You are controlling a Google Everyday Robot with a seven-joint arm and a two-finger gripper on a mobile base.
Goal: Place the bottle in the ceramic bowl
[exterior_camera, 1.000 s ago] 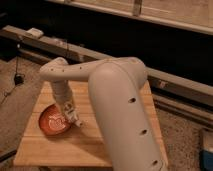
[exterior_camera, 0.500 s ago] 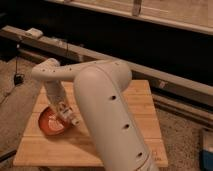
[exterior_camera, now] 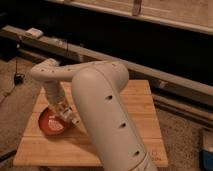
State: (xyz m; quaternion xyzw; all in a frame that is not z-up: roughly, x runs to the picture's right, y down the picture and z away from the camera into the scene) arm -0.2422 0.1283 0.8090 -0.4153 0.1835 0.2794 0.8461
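Note:
The reddish-orange ceramic bowl (exterior_camera: 50, 123) sits on the left part of the wooden table (exterior_camera: 140, 107). My gripper (exterior_camera: 66, 114) hangs over the bowl's right side, at the end of the white arm (exterior_camera: 95, 95) that reaches in from the lower right. A small pale object sits at the gripper's tip (exterior_camera: 70, 117) above the bowl's right rim; I cannot tell whether it is the bottle or part of the gripper. The arm hides much of the table's middle.
A long metal rail (exterior_camera: 150, 75) runs behind the table along a dark wall. A small white box (exterior_camera: 34, 33) lies on the ledge at the upper left. Cables lie on the speckled floor at the left. A blue object (exterior_camera: 208, 152) stands at the right edge.
The arm has swung further left. The gripper stays over the bowl's right side, a little lower.

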